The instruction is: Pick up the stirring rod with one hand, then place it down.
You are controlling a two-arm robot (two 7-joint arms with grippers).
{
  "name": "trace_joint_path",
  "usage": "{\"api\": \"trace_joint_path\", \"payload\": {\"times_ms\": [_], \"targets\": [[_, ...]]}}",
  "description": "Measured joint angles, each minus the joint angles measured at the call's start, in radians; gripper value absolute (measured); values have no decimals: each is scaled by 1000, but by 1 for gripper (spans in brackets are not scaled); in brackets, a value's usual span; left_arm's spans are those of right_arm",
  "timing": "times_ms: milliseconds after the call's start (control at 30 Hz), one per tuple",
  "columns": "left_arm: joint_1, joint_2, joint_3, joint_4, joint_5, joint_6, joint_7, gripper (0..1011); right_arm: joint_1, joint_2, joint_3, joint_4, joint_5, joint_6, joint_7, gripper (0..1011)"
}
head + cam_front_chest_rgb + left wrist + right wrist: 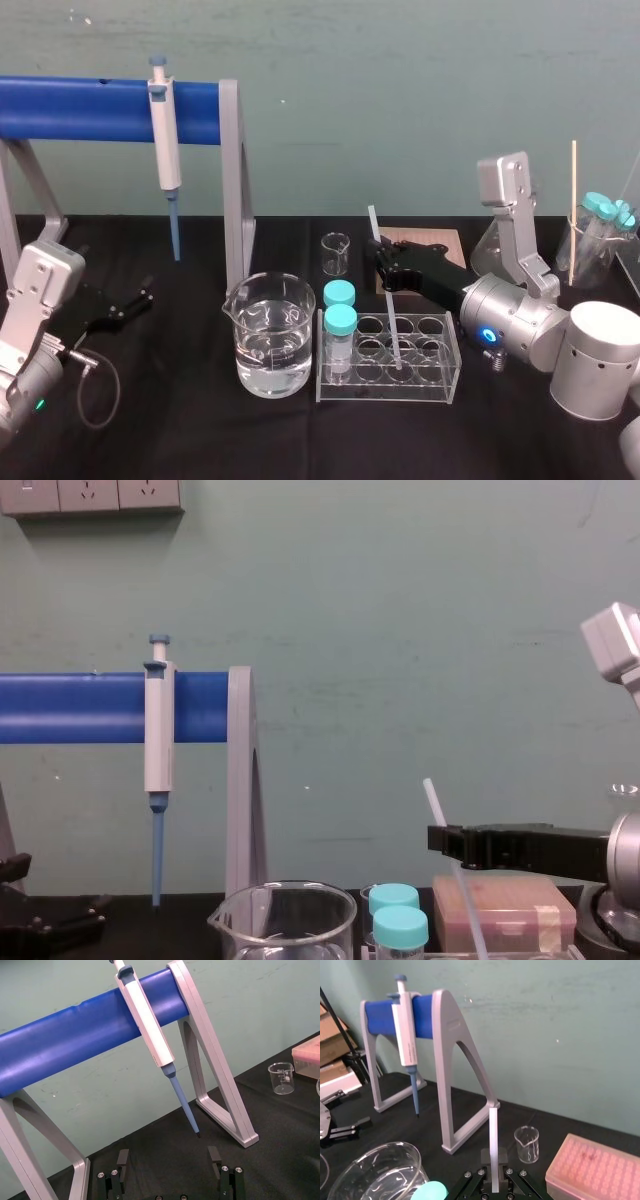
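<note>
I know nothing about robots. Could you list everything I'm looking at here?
rack: one, clear plastic, front centre
stirring rod: one, white translucent, tilted, lower end in the rack
vials: two, teal caps, at the rack's left end
large beaker: one, clear, holds clear liquid, left of the rack
small beaker: one, clear, behind the rack
stand: one, blue bar on grey legs, back left
pipette: one, white and blue, hanging on the stand
tip box: one, pink, behind the rack
right hand: black, shut on the stirring rod above the rack
left hand: black, open, parked at far left
</note>
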Motion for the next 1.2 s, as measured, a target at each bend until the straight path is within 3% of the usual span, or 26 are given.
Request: {"api": "trace_joint_path", "payload": {"times_ms": [400,700,1200], "targets": [[0,0,0,0,0,0,0,1000,-78,36,7,-71,-107,-155,19,71],[0,0,0,0,0,0,0,1000,-127,27,52,-113,-93,-219,49,71],[0,0,0,0,0,0,0,1000,-133,28,158,-242,-85,-318,64,70]]}}
